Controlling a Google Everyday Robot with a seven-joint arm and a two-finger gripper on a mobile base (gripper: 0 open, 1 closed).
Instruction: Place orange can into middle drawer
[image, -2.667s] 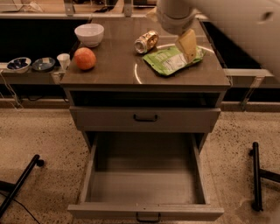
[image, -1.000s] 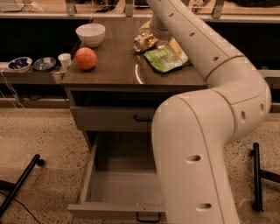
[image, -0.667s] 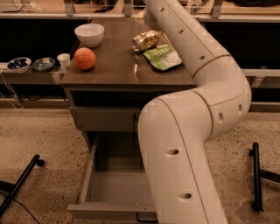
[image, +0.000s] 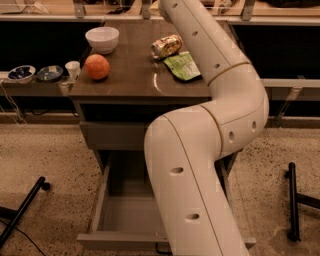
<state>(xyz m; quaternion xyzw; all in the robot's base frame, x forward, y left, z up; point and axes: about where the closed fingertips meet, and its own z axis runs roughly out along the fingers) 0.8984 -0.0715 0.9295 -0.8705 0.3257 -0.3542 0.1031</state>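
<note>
The orange can (image: 166, 46) lies on its side on the brown cabinet top (image: 130, 75), next to a green snack bag (image: 182, 66). The middle drawer (image: 125, 222) is pulled open at the bottom, and the part of its inside that shows is empty. My white arm (image: 200, 165) fills the front of the view and hides the drawer's right half. The arm reaches up past the can and leaves the frame at the top edge. The gripper is mostly out of view near that edge.
An orange fruit (image: 97, 66) and a white bowl (image: 102, 39) stand on the left of the top. A side shelf holds two small bowls (image: 35, 73) and a white cup (image: 73, 69). Black stand legs lie on the floor at the left (image: 22, 210) and right (image: 292, 200).
The arm has swung across in front of the camera and now covers much of the cabinet and drawer. The gripper, earlier above the bag and can, has gone mostly out of view. The can lies where it was.
</note>
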